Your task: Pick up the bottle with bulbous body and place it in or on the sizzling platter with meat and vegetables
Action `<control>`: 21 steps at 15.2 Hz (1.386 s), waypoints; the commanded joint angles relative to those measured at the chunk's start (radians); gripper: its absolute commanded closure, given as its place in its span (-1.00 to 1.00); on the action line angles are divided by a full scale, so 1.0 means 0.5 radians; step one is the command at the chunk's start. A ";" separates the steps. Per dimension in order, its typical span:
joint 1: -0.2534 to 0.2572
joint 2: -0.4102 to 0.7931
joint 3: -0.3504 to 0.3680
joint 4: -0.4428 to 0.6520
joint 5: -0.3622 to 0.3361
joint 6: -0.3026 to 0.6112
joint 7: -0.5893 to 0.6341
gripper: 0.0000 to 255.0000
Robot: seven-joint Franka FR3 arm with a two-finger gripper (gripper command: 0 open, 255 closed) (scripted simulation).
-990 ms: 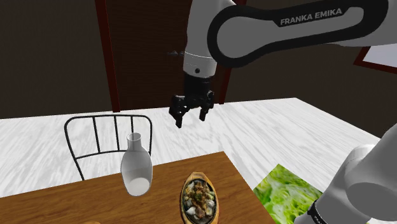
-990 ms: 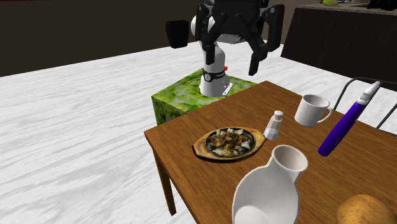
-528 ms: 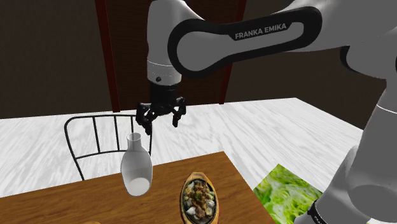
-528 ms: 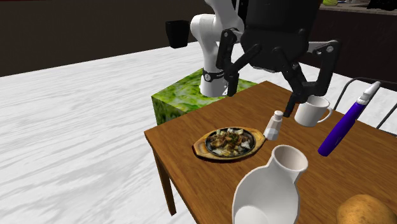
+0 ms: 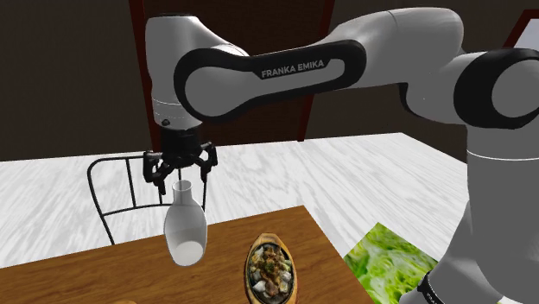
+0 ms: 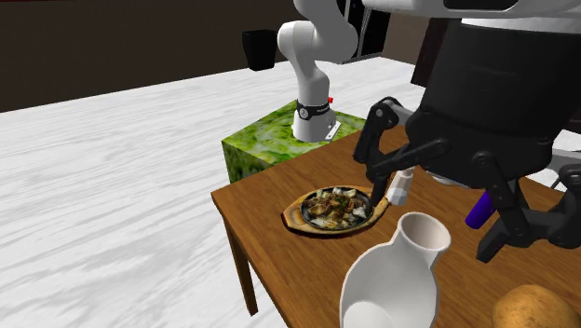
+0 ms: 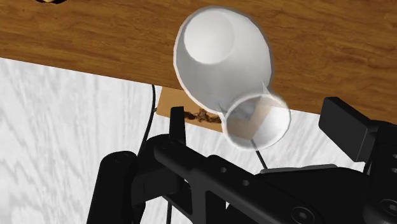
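Since a second ago the gripper (image 5: 182, 180) has swung across and down to the one white bulbous bottle (image 5: 186, 235), which stands upright on the wooden table (image 5: 86, 278) just beside the one sizzling platter (image 5: 249, 269). Its fingers stand wide apart, flanking the bottle's mouth, clasping nothing.

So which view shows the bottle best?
Shoulder view: whole bottle, mouth to base, side-on. Second exterior view cuts its base off at the edge; wrist view looks down on it from above, foreshortened.
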 commanded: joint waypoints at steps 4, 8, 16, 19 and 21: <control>0.007 0.048 -0.014 -0.072 -0.030 0.114 0.024 -1.00; 0.006 0.060 -0.018 -0.098 -0.037 0.150 0.029 -1.00; 0.006 0.060 -0.018 -0.098 -0.037 0.150 0.029 1.00; 0.007 0.060 -0.018 -0.098 -0.037 0.150 0.029 1.00; 0.006 0.060 -0.018 -0.098 -0.037 0.150 0.029 1.00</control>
